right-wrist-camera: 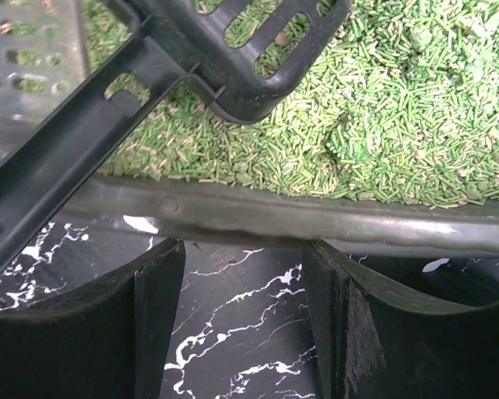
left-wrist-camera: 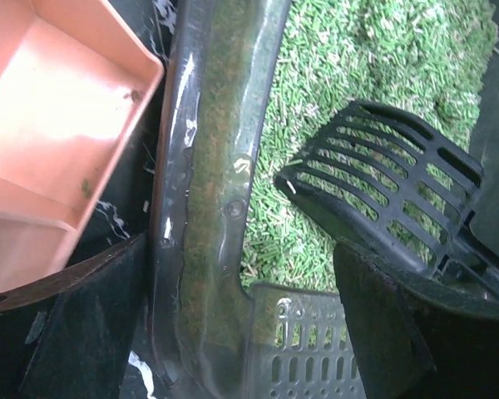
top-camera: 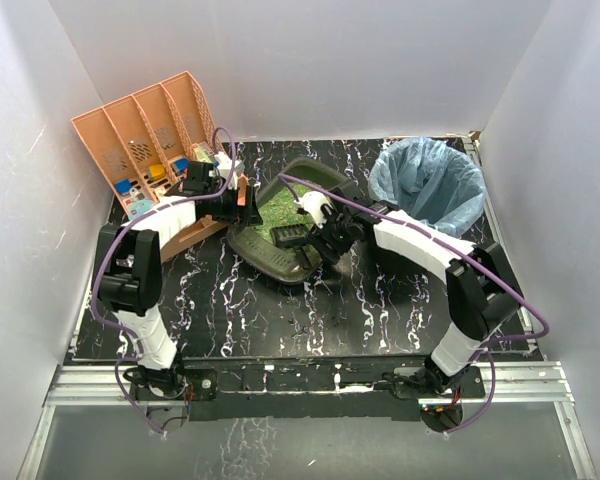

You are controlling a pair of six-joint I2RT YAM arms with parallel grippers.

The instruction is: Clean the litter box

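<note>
Here, the left gripper [left-wrist-camera: 241, 341] has its fingers spread wide astride the litter box [left-wrist-camera: 212, 208] rim, gripping nothing. The right gripper [right-wrist-camera: 243, 324], likewise parted and empty, hangs over another rim beside the black slotted scoop [right-wrist-camera: 75, 158]. The box sits mid-table, between peach organiser [top-camera: 140, 130] and blue-lined bin [top-camera: 400, 175].

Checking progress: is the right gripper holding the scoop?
No, the scoop rests in the litter box, its handle passing outside the open right gripper.
</note>
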